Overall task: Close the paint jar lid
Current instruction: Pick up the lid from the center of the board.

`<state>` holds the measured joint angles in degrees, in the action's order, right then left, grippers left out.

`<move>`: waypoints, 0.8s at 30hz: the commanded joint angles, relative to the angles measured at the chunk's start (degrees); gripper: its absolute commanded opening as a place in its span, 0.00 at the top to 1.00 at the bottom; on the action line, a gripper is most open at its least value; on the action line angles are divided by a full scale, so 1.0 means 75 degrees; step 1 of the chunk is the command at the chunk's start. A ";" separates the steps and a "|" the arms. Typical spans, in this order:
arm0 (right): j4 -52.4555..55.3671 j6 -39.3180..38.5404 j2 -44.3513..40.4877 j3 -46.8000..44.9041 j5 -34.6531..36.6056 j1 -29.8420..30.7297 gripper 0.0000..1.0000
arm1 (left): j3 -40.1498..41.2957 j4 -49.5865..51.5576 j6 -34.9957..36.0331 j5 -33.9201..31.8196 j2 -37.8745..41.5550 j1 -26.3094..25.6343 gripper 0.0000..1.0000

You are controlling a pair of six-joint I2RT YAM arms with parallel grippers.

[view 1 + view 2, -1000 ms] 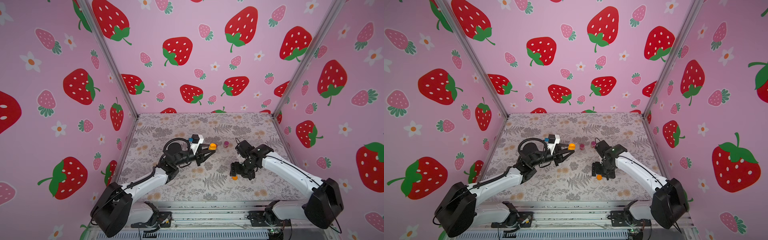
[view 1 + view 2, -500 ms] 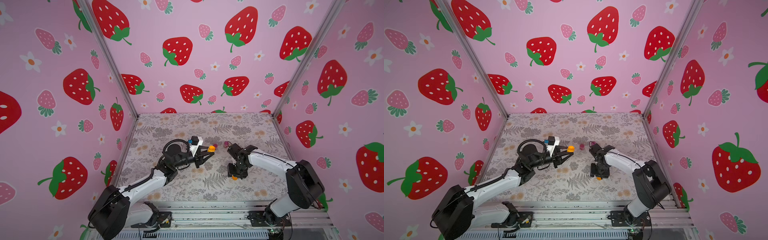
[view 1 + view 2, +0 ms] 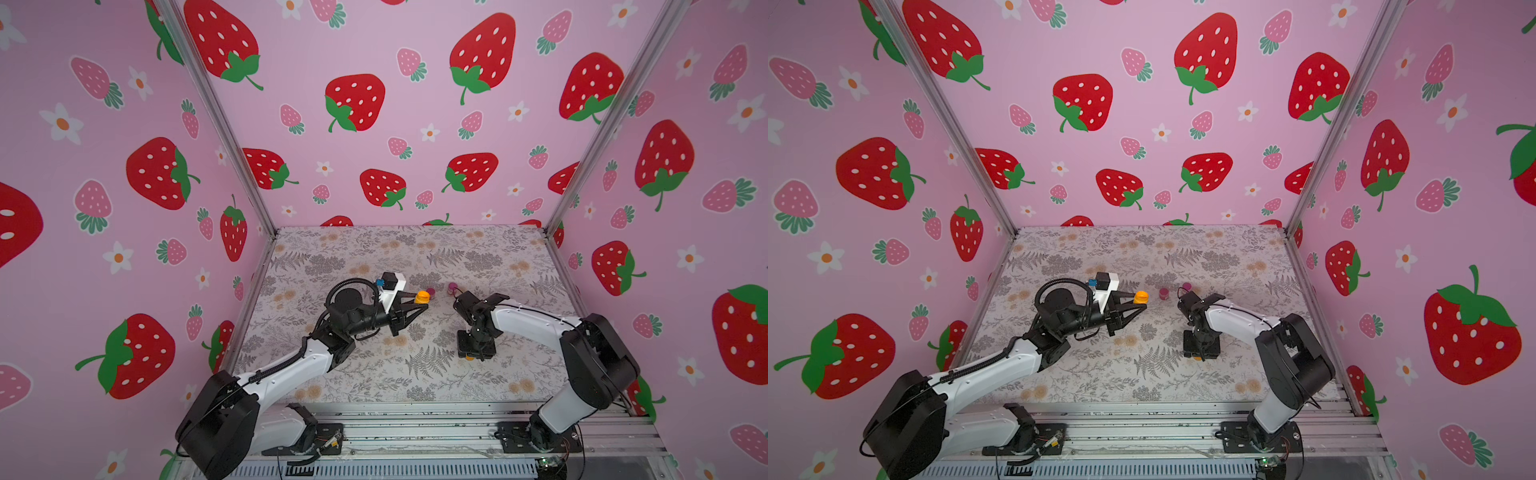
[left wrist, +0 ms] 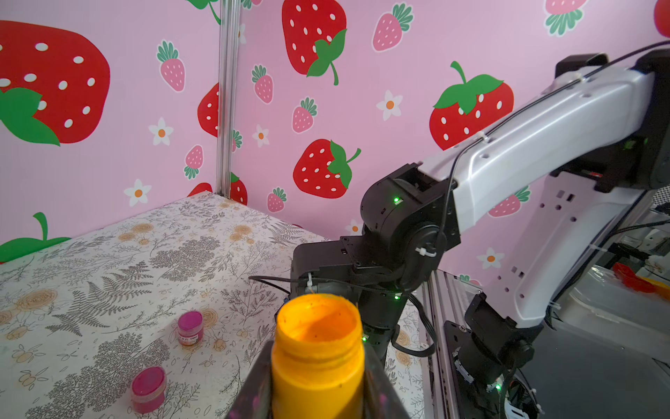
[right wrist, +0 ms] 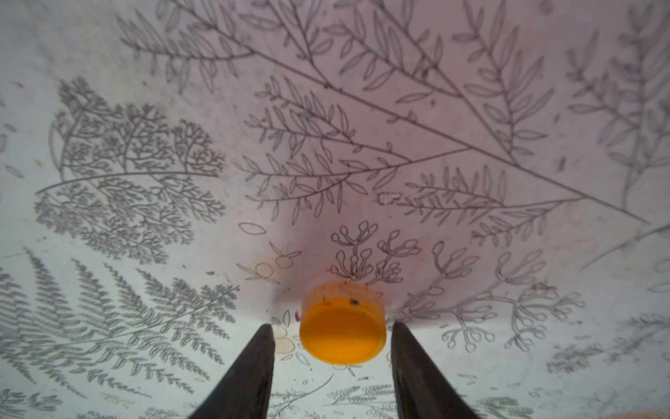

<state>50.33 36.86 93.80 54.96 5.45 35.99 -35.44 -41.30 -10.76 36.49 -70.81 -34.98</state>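
Orange jar [image 4: 319,348], mouth open and upright, is clamped off the cloth [image 5: 145,109] by the left gripper [image 3: 420,302], steadied for capping. Well right of the jar, its lid [image 5: 342,326] lies flat between the right gripper's [image 5: 331,325] narrowly parted jaws, not yet pinched.

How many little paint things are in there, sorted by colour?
Orange: 2 (open jar, loose lid)
Magenta: 2 (labelled pot, squat pot)
Total: 4
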 commanded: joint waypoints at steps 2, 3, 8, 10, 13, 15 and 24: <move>-0.0077 0.0050 0.0114 -0.0039 0.0128 -0.0033 0.52 | -0.0026 0.0008 0.0064 0.0010 0.0151 -0.0001 0.80; -0.0084 0.0044 0.0136 -0.0039 0.0140 -0.0046 0.54 | -0.0023 0.0013 0.0064 0.0010 0.0148 -0.0004 0.80; -0.0077 0.0025 0.0185 -0.0049 0.0149 -0.0060 0.59 | -0.0009 0.0046 0.0082 -0.0019 0.0171 -0.0001 0.80; -0.0077 0.0030 0.0190 -0.0062 0.0137 -0.0063 0.62 | -0.0009 0.0078 0.0102 -0.0027 0.0186 -0.0008 0.80; -0.0054 0.0028 0.0151 -0.0051 0.0143 -0.0056 0.65 | -0.0021 0.0107 0.0108 -0.0027 0.0203 -0.0009 0.80; -0.0008 0.0012 0.0099 -0.0027 0.0138 -0.0055 0.67 | -0.0021 0.0120 0.0111 -0.0059 0.0212 -0.0003 0.80; 0.0564 -0.0244 -0.0884 0.0568 -0.0188 -0.0092 0.71 | -0.0073 0.0375 0.0198 -0.0043 0.0309 -0.0022 0.80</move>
<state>51.99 36.23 91.44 55.90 6.02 35.59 -35.42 -38.63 -10.33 36.38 -69.71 -35.00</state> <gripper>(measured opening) 0.348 0.311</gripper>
